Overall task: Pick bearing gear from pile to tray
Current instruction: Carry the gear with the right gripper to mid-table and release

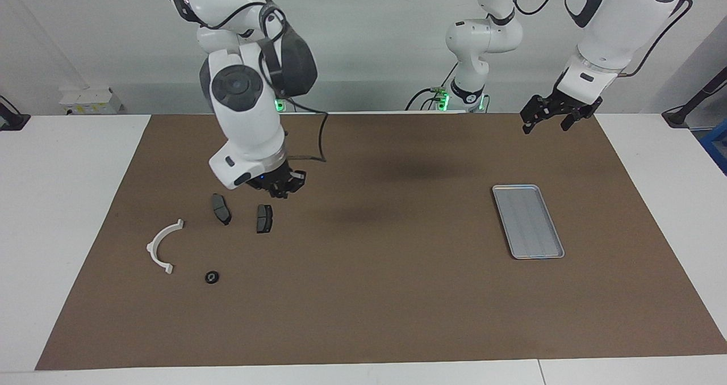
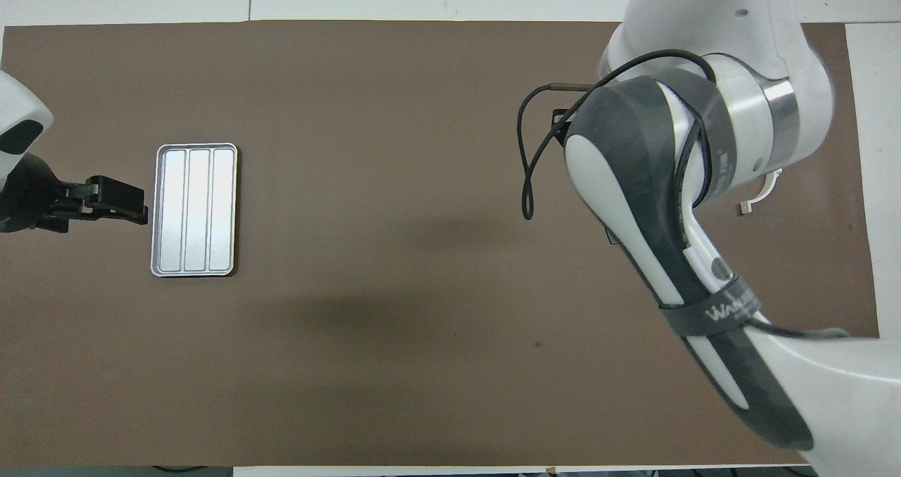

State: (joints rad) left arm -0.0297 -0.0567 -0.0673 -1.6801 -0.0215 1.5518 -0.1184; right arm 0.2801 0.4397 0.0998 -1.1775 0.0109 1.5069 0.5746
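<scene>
Currently: right gripper high over the pile, bearing gear untouched, tray empty

A brown mat [image 1: 363,294] is seen covering the table, with two white robot arms at work. The right gripper [image 1: 282,185] is moving high above the mat, over the two dark grey plates [image 1: 221,209] of the pile, at the right arm's end of the table. Whether its fingers are parted or closed cannot be told, and nothing is seen held in them. The second plate [image 1: 264,218] lies beside the first. Farther from the robots, a white half-ring arc [image 1: 162,247] is laid flat, and near it the small black round piece [image 1: 212,277], judged to be the bearing gear, rests alone on the mat.

The tray [image 1: 528,221] is placed well apart, toward the left arm's end, and its ridged floor is bare. The left gripper [image 1: 554,114] is held waiting in the air near that end, its fingers spread apart and empty.

Several risks are judged from this position. A plate might be picked by mistake, since the right gripper is nearer the plates than the gear. The gear is small and flat, so it could be pinched off-centre and slip, or be pushed across the mat. From overhead, the pile is hidden by the right arm.
</scene>
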